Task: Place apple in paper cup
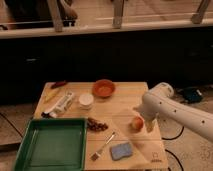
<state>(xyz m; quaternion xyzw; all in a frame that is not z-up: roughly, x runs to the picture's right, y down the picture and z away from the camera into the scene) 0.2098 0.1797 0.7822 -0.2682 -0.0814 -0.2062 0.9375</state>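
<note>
The apple [136, 123], small and reddish-orange, rests on the wooden table [125, 102] toward its right side. My white arm [165, 107] reaches in from the right. Its gripper [148, 123] hangs low just to the right of the apple, open, with nothing held. Whether it touches the fruit I cannot tell. The paper cup [86, 100], small and white, stands upright near the table's middle-left, well to the left of the gripper.
An orange-brown bowl [104, 88] sits behind the cup. A dark red fruit cluster [96, 125], a brush [102, 146] and a blue sponge [121, 150] lie in front. A green tray [50, 145] fills the front left, with a white packet [60, 105] behind it.
</note>
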